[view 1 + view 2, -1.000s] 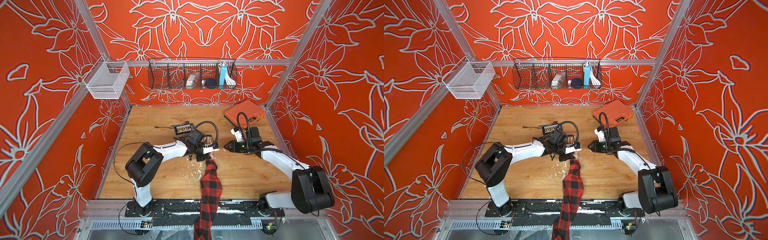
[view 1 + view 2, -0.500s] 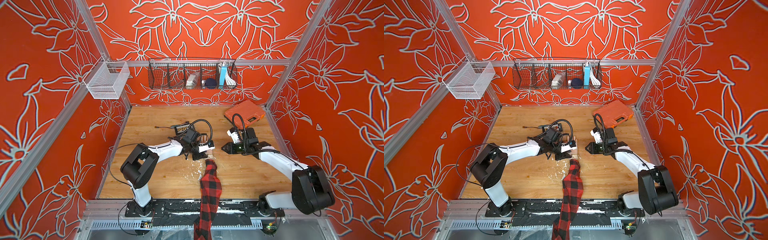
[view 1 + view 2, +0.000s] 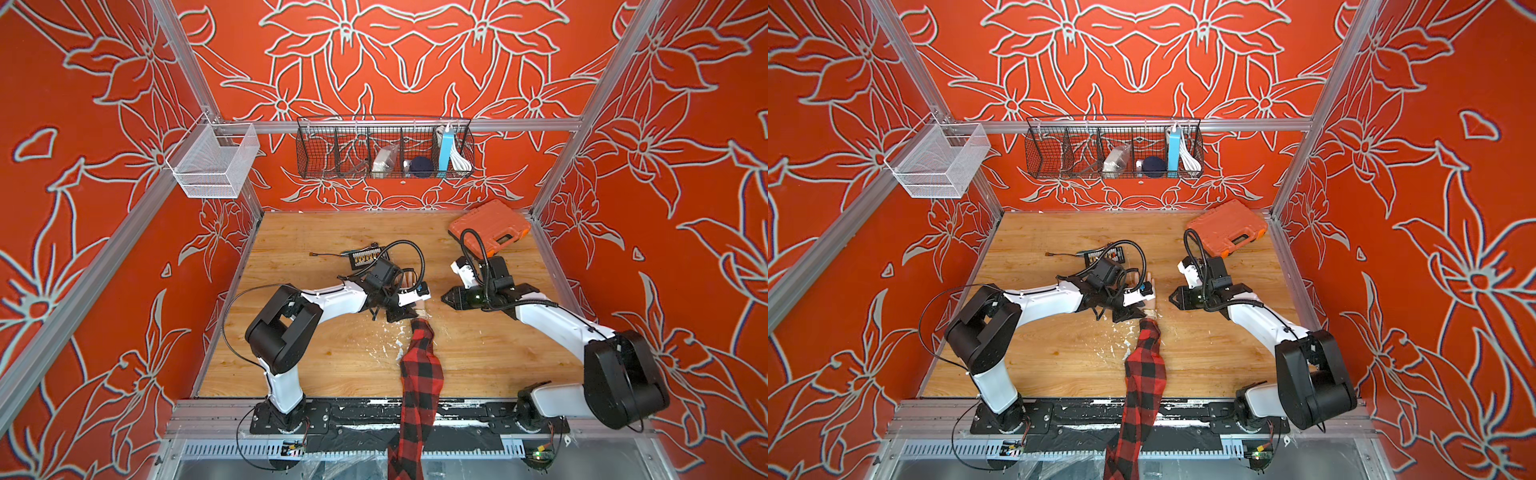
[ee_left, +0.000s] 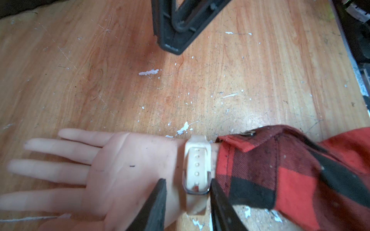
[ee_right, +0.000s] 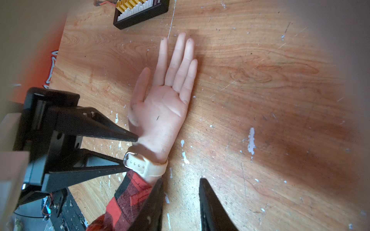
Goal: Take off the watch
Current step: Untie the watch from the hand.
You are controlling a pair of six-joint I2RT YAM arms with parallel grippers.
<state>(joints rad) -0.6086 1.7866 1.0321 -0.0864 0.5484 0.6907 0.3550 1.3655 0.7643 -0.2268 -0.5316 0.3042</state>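
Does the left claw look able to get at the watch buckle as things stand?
Probably yes: the left claw is open, jaws either side of the buckle on the watch, and the plaid sleeve cuff lies beside the strap, not over it.

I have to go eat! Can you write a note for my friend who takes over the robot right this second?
Left pincer: open, one fingertip on each side of the watch at its buckle, nothing clamped.
Right pincer: open, empty, over the table beside the wrist.
Watch: buckled around the wrist of the fake hand, which lies palm up; plaid sleeve right next to it.
Done: left pincer lined up at the buckle.
Left: undo the strap, slide the watch off.
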